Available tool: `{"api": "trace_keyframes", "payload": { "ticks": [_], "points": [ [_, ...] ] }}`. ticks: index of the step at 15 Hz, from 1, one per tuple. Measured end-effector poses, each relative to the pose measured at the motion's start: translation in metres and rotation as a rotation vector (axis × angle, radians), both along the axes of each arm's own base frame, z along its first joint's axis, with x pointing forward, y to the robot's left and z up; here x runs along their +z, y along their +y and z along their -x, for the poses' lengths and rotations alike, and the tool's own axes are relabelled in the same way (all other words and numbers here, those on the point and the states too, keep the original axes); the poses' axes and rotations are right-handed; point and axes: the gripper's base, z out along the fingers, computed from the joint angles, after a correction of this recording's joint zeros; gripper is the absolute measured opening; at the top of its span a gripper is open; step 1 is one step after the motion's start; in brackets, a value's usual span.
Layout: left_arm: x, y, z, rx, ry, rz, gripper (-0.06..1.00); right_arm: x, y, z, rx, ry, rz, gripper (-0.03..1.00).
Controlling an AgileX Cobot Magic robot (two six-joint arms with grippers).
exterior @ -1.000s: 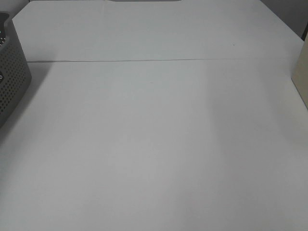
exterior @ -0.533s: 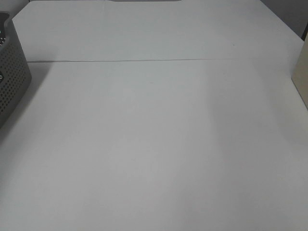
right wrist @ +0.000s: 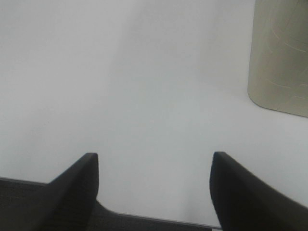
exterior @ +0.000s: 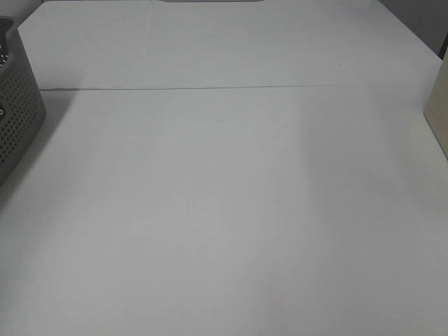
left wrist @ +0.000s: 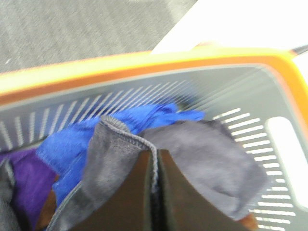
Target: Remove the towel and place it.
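In the left wrist view my left gripper (left wrist: 156,153) is shut on a hemmed fold of the towel (left wrist: 202,154), a dark, greyish-navy terry cloth. The towel lies bunched inside a basket with an orange rim (left wrist: 120,65) and grey slotted walls. A blue cloth (left wrist: 72,144) and a purple cloth (left wrist: 24,183) lie under and beside the towel. My right gripper (right wrist: 154,168) stands open above the bare white table (right wrist: 144,86), holding nothing. Neither gripper appears in the exterior high view.
A grey perforated basket (exterior: 17,105) sits at the table's left edge in the exterior high view. A beige object (exterior: 439,105) stands at the right edge, and shows in the right wrist view as a beige object (right wrist: 281,57). A seam (exterior: 224,88) crosses the white table.
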Motion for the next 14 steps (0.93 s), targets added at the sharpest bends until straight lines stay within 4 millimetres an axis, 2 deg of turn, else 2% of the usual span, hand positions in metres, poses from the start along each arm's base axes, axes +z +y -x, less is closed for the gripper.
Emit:
{"api": "trace_keyframes", "payload": {
  "ticks": [6, 10, 12, 13, 14],
  "points": [
    [0.092, -0.019, 0.039, -0.141, -0.205, -0.295, 0.00, 0.000, 0.000, 0.000, 0.000, 0.000, 0.000, 0.64],
    [0.160, -0.043, 0.065, -0.246, -0.567, -0.499, 0.00, 0.000, 0.000, 0.000, 0.000, 0.000, 0.000, 0.64],
    [0.187, -0.065, 0.071, -0.372, -0.738, -0.653, 0.00, 0.000, 0.000, 0.000, 0.000, 0.000, 0.000, 0.64],
    [0.193, -0.073, 0.072, -0.420, -0.781, -0.700, 0.00, 0.000, 0.000, 0.000, 0.000, 0.000, 0.000, 0.64],
    [0.211, -0.109, 0.069, -0.599, -0.892, -0.831, 0.00, 0.000, 0.000, 0.000, 0.000, 0.000, 0.000, 0.64]
  ]
}}
